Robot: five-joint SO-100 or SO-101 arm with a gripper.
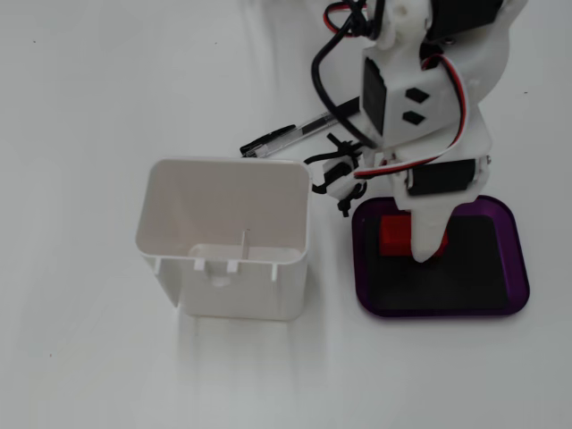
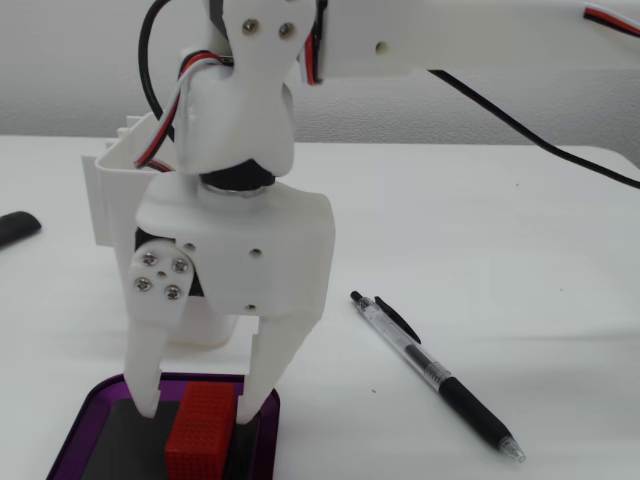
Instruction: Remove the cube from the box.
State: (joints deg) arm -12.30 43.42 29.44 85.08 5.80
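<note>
The red cube (image 1: 391, 234) (image 2: 200, 432) rests on the black floor of the purple-rimmed box (image 1: 438, 311) (image 2: 75, 445), near the end closest to the white container. My gripper (image 1: 407, 243) (image 2: 198, 408) points down into the box. Its jaws are open and straddle the cube, one white finger (image 2: 148, 385) on each side, with small gaps to the cube's sides in a fixed view. The fingertips are down near the box floor. In the fixed view from above, the arm hides part of the cube and one finger.
A taller white open-topped container (image 1: 223, 241) (image 2: 115, 190) stands right beside the box. A black-and-clear pen (image 1: 286, 136) (image 2: 432, 372) lies on the white table. A dark object (image 2: 15, 228) shows at the left edge of a fixed view.
</note>
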